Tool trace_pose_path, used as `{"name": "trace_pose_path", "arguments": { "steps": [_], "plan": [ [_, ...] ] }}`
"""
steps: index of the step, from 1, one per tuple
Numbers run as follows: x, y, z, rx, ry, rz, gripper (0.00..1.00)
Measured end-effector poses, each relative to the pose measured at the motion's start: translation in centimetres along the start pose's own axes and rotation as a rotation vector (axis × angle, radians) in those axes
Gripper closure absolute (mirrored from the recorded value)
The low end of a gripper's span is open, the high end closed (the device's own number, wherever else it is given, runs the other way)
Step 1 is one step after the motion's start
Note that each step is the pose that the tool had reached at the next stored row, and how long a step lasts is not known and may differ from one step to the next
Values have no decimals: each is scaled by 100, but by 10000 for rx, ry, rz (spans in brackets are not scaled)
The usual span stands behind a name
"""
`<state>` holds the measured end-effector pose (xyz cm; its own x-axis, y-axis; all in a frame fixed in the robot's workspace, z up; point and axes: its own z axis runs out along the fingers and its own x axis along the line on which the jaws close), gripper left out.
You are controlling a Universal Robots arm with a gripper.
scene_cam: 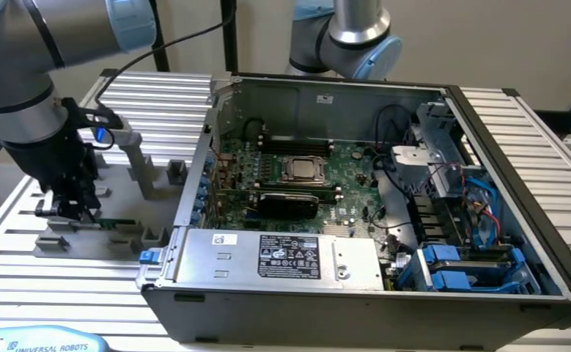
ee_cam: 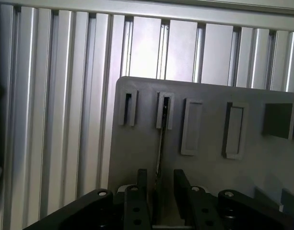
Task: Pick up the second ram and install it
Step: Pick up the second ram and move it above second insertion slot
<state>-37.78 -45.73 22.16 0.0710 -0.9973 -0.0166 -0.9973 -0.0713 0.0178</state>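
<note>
The second ram (ee_cam: 159, 143) stands on its edge in a slot of the grey plastic holder (ee_cam: 209, 167), seen as a thin dark line. My gripper (ee_cam: 161, 191) is open, with one black finger on each side of the stick and a small gap to both. In the exterior view the gripper (scene_cam: 73, 213) hangs low over the holder (scene_cam: 80, 242) at that view's left, and the green stick (scene_cam: 109, 223) shows just beside the fingertips. The motherboard (scene_cam: 295, 176) lies inside the open computer case (scene_cam: 363, 293) to the exterior view's right.
Grey posts and blocks (scene_cam: 141, 165) rise from the holder close to the gripper. The case wall (scene_cam: 207, 147) stands between holder and motherboard. Cables and blue drive caddies (scene_cam: 461, 268) fill the case's right side. A second arm's base (scene_cam: 349, 37) stands behind the case. Ribbed aluminium table (ee_cam: 65, 96) surrounds everything.
</note>
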Motion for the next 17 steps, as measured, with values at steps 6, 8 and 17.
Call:
{"name": "trace_pose_path", "arguments": {
  "steps": [6,8,17],
  "plan": [
    [2,-28,108,-1,0,0,64],
    [-8,-40,145,0,0,2,64],
    [-49,-49,242,-24,87,2,64]
  ]
}}
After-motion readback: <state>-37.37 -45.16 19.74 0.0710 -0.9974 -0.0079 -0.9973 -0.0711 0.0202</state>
